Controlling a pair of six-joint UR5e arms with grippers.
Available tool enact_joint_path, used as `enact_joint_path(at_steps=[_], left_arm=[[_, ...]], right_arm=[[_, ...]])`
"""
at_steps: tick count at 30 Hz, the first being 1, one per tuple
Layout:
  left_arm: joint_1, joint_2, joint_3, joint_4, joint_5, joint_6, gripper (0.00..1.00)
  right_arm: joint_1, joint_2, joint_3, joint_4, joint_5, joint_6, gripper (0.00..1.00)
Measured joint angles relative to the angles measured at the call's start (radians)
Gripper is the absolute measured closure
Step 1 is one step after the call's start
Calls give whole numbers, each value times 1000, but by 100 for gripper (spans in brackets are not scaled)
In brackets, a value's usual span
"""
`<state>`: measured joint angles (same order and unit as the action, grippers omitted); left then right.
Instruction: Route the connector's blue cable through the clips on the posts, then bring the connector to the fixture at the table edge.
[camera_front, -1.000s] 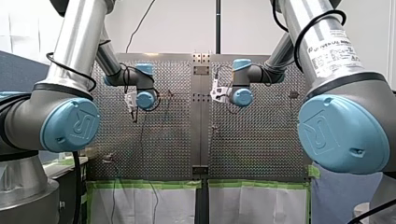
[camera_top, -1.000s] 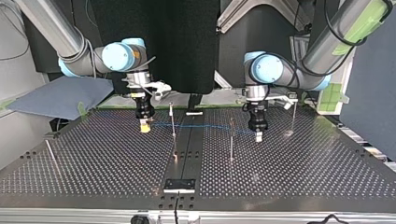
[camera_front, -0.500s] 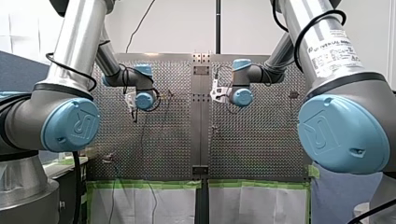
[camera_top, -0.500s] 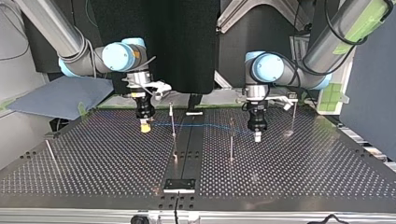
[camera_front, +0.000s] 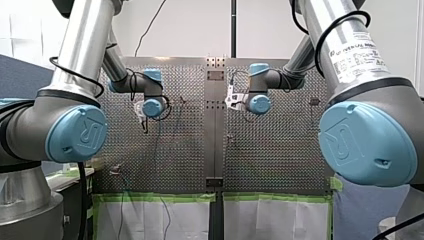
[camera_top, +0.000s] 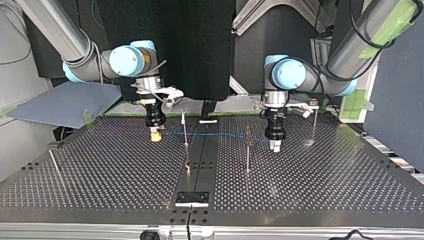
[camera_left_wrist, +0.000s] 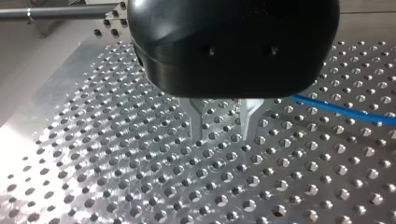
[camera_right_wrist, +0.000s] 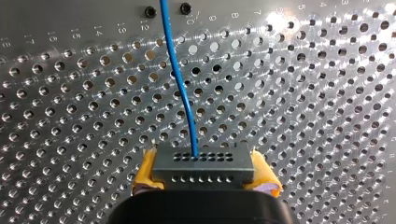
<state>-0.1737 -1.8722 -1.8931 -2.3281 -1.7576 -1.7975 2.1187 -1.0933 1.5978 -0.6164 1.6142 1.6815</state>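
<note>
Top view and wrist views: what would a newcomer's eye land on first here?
The blue cable stands out, running from the dark connector clamped in my right pincer between yellow pads, out across the perforated table. In the top view it stretches past two thin posts towards my left pincer, open and empty.

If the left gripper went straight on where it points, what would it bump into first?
Probably the perforated table. My left gripper points down at bare holes, open and holding nothing. The blue cable lies off to one side, out of its line.
</note>
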Motion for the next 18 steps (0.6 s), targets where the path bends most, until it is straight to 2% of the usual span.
enact_joint_path(at_steps=[2, 9, 18], left_arm=[[1, 0, 0, -10, -4, -14, 29], [-2, 0, 0, -35, -27, -57, 26], [-9, 1, 0, -65, 33, -87, 24]], right_arm=[[0, 0, 0, 0, 0, 0, 100], [0, 0, 0, 1, -3, 0, 100], [-1, 0, 0, 1, -3, 0, 100]])
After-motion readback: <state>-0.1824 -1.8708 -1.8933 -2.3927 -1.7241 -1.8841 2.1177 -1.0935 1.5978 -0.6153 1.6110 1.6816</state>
